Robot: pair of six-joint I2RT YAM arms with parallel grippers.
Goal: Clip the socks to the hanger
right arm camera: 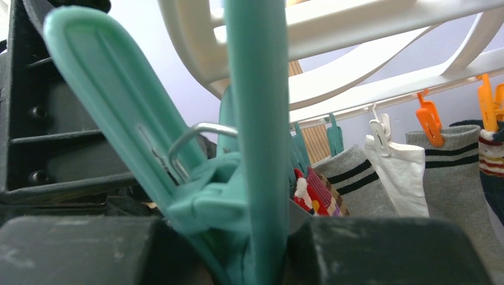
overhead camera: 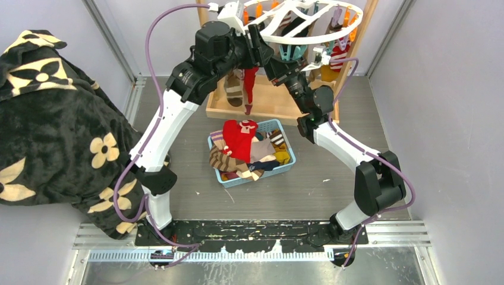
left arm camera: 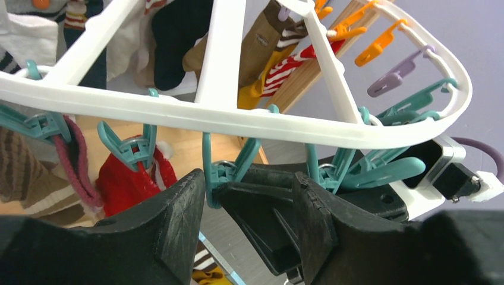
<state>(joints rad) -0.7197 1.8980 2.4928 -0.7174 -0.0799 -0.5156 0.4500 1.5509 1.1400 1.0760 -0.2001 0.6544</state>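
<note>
Right tool (right arm camera: 229, 252): fingers closed against both sides of a teal clip (right arm camera: 252, 119) under the hanger (left arm camera: 178, 110), gap filled by the clip body. Reads as clamped on it. No sock in there. Left tool (left arm camera: 246, 208): spread wide, holding nothing, straddling that same clip and the right tool's tip just below the ring.

Socks (overhead camera: 241, 139): loose heap in the blue basket (overhead camera: 270, 174) on the counter (overhead camera: 297, 196), well below and in front of the hanger. Several more already pegged on the far clips.

Handling, as a judgement:
- Socks: light, limp, grippy knit, no crush risk. Will fold and droop, so take by the cuff edge and leave a short tail above the fingers for the clip mouth.
- Heap: tangled, so expect neighbours dragging along. Pick the top red one or an outlier near the rim.
- Clip: stiff plastic, sprung, free to swing on its link. Squeeze at the upper handles, not the mouth, and brace against the swing.
- Hanger: light too, likely to tip or turn under side load.

Room:
- Up top: tight. Both tools nose to nose under the ring, crossbars above, neighbouring teal clips just beside, pegged socks behind, wooden stand (overhead camera: 267, 110) behind and to the right. Cleanest exit, by the look: straight down.
- Around the basket: open counter in front and to the right. Blanket (overhead camera: 53, 119) piled along the left, close to the left arm.
- Basket wall: low. Approach from above.
</note>
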